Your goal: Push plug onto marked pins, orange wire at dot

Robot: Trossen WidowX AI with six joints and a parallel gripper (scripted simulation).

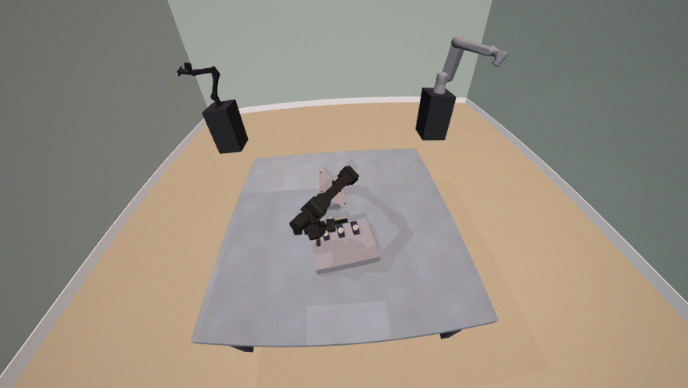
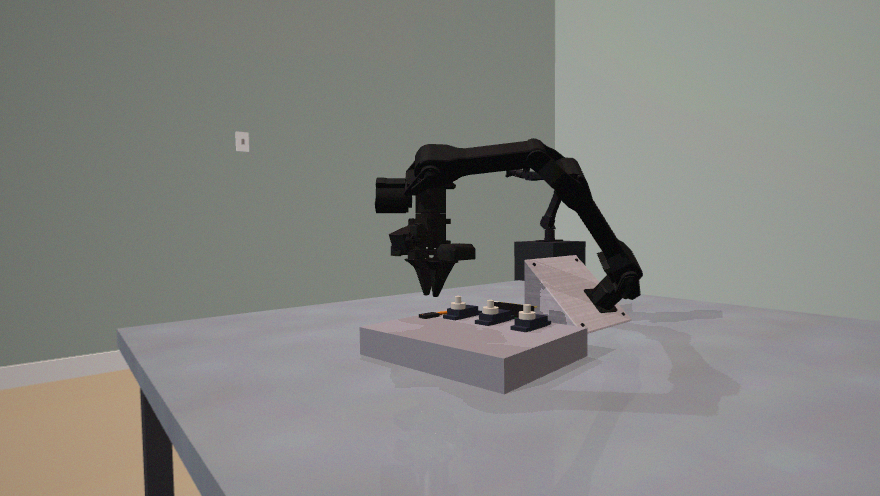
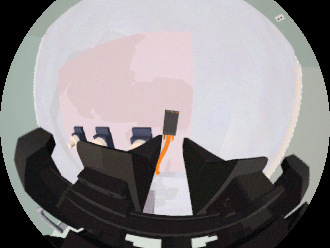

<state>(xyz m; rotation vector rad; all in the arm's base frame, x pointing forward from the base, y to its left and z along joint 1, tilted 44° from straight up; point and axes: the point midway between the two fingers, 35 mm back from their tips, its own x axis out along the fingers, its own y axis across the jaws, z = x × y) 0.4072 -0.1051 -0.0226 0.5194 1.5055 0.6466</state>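
Two idle-looking arms at the far end of the room

Past the worktop, I see a slim black arm (image 1: 215, 85) (image 2: 553, 210) on a dark pedestal (image 1: 225, 129) (image 2: 523, 258). Well apart from it, a bulkier grey arm (image 1: 453, 62) bends above a second dark block (image 1: 435, 116). Both stands rest on the tan floor (image 1: 327, 127) (image 2: 67, 418). White skirting (image 1: 332, 102) (image 2: 55, 359) edges the green-grey walls (image 1: 332, 48) (image 2: 154, 234), and a small pale wall plate (image 2: 242, 141) sits on one.

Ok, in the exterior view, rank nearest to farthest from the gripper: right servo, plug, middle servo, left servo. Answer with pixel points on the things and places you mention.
1. Plug (image 1: 318, 242) (image 2: 428, 315) (image 3: 171, 122), below the fingertips
2. Left servo (image 1: 326, 235) (image 2: 459, 313) (image 3: 142, 133), right of it
3. Middle servo (image 1: 340, 231) (image 2: 490, 318) (image 3: 102, 134), farther right
4. Right servo (image 1: 355, 228) (image 2: 528, 323) (image 3: 79, 132), right end of the row
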